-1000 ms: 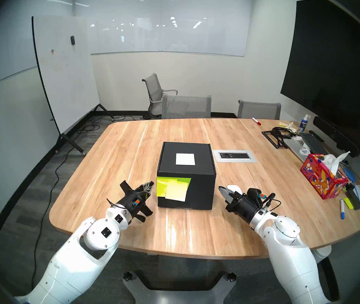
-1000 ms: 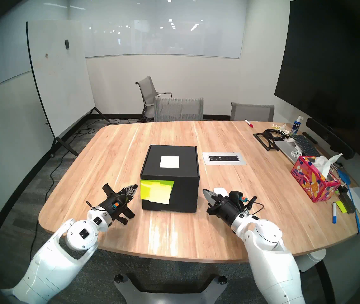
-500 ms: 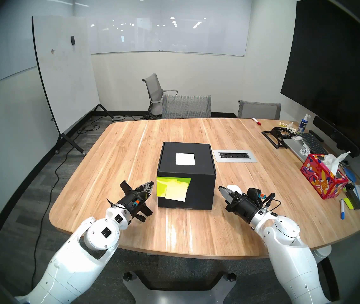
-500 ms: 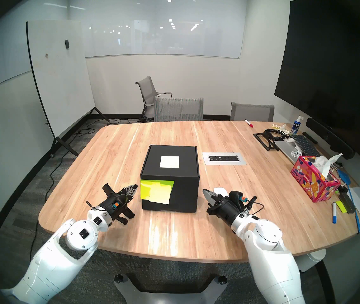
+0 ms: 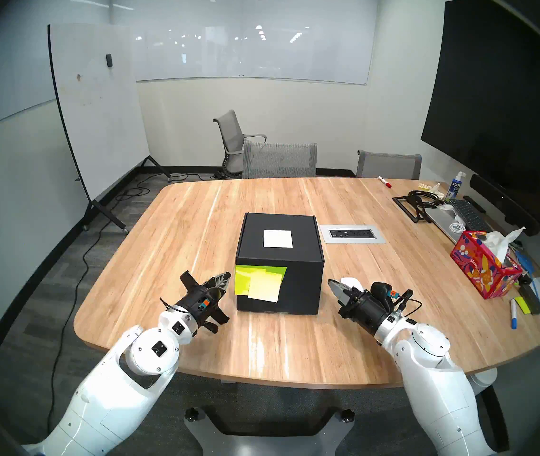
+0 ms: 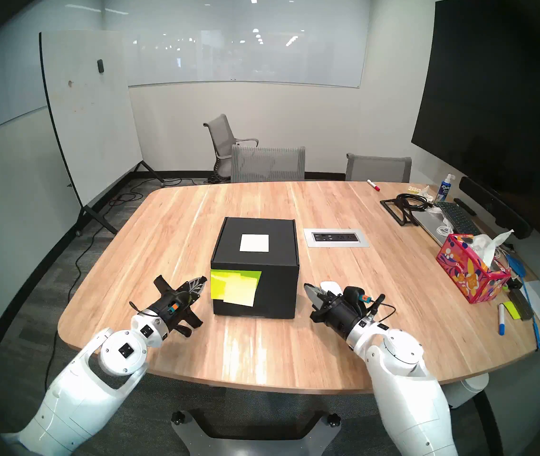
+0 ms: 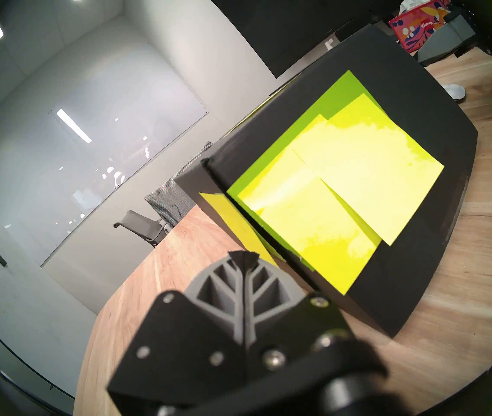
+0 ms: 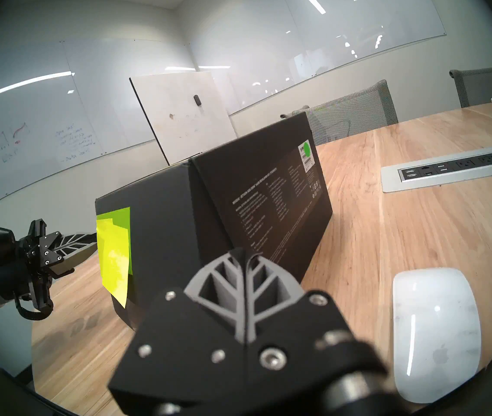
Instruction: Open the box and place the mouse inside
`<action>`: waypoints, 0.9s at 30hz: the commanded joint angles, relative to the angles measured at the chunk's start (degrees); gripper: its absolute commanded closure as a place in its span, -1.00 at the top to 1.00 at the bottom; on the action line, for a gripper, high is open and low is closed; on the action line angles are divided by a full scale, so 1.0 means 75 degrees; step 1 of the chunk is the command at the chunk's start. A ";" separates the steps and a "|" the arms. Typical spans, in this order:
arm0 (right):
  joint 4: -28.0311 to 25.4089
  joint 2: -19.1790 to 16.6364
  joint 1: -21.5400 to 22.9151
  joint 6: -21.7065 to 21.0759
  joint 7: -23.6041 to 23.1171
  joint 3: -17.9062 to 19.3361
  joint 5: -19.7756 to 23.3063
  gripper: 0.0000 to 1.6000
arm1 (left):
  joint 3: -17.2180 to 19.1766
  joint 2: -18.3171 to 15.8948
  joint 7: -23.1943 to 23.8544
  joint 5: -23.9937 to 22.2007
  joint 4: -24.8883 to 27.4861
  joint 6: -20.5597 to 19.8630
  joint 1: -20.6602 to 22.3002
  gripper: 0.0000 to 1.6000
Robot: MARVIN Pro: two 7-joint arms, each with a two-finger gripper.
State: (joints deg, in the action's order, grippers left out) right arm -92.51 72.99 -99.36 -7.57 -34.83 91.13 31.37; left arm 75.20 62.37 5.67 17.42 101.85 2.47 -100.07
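While the lid is down, the box [image 5: 279, 264] sits mid-worktop [image 5: 196, 221] in the left head view, a white label [image 5: 278, 238] on top and yellow-green notes [image 5: 259, 282] on its front. The left pincer [image 5: 226, 278] hangs just beside the notes, fingers pressed together and empty. The right pincer [image 5: 332, 285] is likewise closed on nothing, and the mouse [image 5: 351, 282] peeks out just behind it, near the box's right side. A tissue box [image 5: 486, 271] stands well apart at the right.

The right head view repeats this: box [image 6: 255, 267], mouse [image 6: 329, 286], both pincers clear of everything.

In the left wrist view the notes [image 7: 328, 190] cover part of the front and wrap its left edge. The tissue box [image 7: 415, 25] there reads "Kleenex".

In the right wrist view the mouse [image 8: 436, 331] lies flat beside the closed fingers [image 8: 223, 289] and bears an Apple logo. The box side [image 8: 268, 202] carries white print too small to read, plus a sticker with a green dot.

Risks, as I judge them: a pincer that catches only the loose notes may peel paper and leave the flap shut. Pushing on the light box could slide it into the mouse. The mouse is smooth and low, so a shallow pinch may squirt it away.
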 commanded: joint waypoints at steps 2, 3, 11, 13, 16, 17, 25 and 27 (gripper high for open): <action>-0.0116 -0.0012 0.0087 -0.0016 -0.0004 -0.0007 -0.0006 -1.00 | 0.0004 -0.0008 -0.0012 0.0019 0.0128 0.0040 0.0037 -1.00; -0.0116 -0.0012 0.0087 -0.0016 -0.0004 -0.0007 -0.0006 -1.00 | 0.0004 -0.0008 -0.0012 0.0019 0.0128 0.0040 0.0037 -1.00; -0.0116 -0.0011 0.0087 -0.0017 -0.0004 -0.0007 -0.0007 -1.00 | 0.0004 -0.0008 -0.0012 0.0019 0.0128 0.0040 0.0037 -1.00; -0.0116 -0.0011 0.0087 -0.0017 -0.0005 -0.0007 -0.0007 -1.00 | 0.0004 -0.0008 -0.0012 0.0019 0.0128 0.0040 0.0037 -1.00; -0.0116 -0.0011 0.0087 -0.0017 -0.0005 -0.0006 -0.0008 -1.00 | 0.0004 -0.0008 -0.0012 0.0019 0.0128 0.0040 0.0037 -1.00; -0.0116 -0.0011 0.0087 -0.0017 -0.0005 -0.0006 -0.0008 -1.00 | 0.0004 -0.0008 -0.0012 0.0019 0.0128 0.0040 0.0037 -1.00; -0.0116 -0.0010 0.0087 -0.0018 -0.0006 -0.0005 -0.0009 -1.00 | 0.0004 -0.0008 -0.0012 0.0019 0.0128 0.0040 0.0037 -1.00; -0.0116 -0.0010 0.0087 -0.0018 -0.0006 -0.0005 -0.0009 -1.00 | 0.0004 -0.0008 -0.0012 0.0019 0.0128 0.0040 0.0037 -1.00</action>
State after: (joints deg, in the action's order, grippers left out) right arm -92.51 73.01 -99.36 -7.58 -34.84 91.14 31.36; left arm 75.20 62.37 5.67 17.42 101.85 2.47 -100.07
